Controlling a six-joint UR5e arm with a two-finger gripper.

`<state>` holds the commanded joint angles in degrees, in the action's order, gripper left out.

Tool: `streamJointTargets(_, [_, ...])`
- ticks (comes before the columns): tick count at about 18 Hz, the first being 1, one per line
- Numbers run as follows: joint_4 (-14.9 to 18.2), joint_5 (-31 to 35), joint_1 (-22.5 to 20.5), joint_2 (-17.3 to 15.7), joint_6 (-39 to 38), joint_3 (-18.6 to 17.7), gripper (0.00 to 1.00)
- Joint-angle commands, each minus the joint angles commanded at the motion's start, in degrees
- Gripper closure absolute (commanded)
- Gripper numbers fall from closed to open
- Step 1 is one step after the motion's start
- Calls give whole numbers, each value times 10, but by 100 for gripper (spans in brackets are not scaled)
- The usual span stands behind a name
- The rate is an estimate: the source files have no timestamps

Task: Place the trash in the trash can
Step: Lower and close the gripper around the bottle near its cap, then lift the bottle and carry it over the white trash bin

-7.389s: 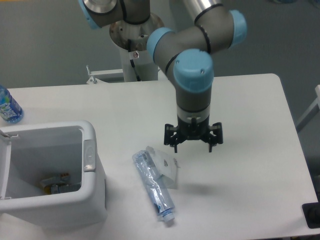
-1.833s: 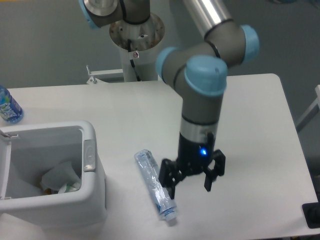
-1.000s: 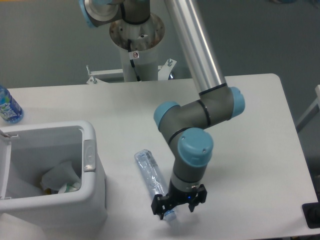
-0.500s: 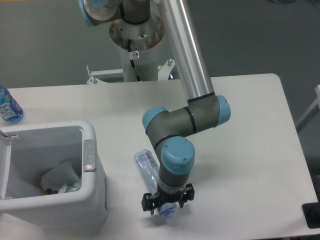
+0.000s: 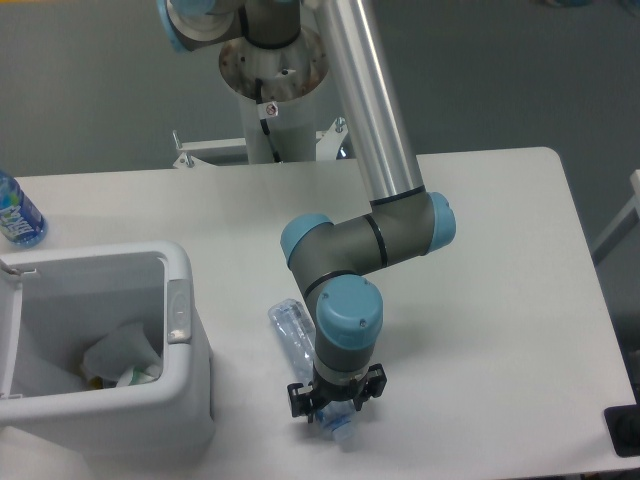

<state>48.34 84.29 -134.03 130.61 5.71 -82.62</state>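
The flattened clear bluish plastic bottle (image 5: 293,331) lies on the white table (image 5: 480,260) just right of the trash can, its cap end toward the front edge. My gripper (image 5: 336,397) is down over that cap end, open, with one dark finger on each side of the bottle; the wrist hides the bottle's middle. The crumpled white paper (image 5: 122,352) rests inside the trash can (image 5: 185,340), a white bin with a grey latch tab on its right rim.
An intact blue-labelled water bottle (image 5: 15,212) stands at the far left edge of the table. The robot's base column (image 5: 270,90) rises behind the table. A dark object (image 5: 625,430) sits at the front right corner.
The crumpled paper went from the table into the bin. Since then the arm came down and left over the bottle's cap end; in the last half second it only settled slightly.
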Motion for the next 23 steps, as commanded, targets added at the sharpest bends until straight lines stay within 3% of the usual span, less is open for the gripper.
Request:
streamJointTargets(8, [-1, -1, 0, -15, 3, 11, 33])
streamJointTargets(13, [-11, -5, -15, -52, 18, 27, 33])
streamJointTargets(17, [-30, -62, -36, -84, 5, 91, 33])
streamJointTargets(20, [-79, -91, -46, -104, -38, 138, 33])
streamJointTargets(23, [-89, -94, -42, -144, -44, 146, 33])
